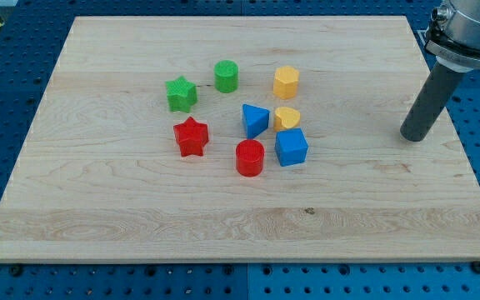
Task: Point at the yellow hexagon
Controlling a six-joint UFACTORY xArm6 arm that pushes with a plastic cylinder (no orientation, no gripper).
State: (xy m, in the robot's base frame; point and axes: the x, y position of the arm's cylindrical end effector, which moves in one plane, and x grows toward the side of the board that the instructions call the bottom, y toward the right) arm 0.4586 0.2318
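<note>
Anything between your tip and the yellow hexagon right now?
No. In the camera view, only bare board lies between my tip and the yellow hexagon; the yellow heart sits just below that line.

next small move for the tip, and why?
Probably slide my tip toward the view's left and slightly up, toward the yellow hexagon. The tip sits far to the view's right of all blocks, and the board between them looks clear.

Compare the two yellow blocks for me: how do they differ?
The yellow hexagon block stands taller with flat sides; the yellow heart-shaped block is lower and rounded. The hexagon stands apart nearer the view's top; the heart sits tight between the blue triangular block and blue cube. Both are yellow.
</note>
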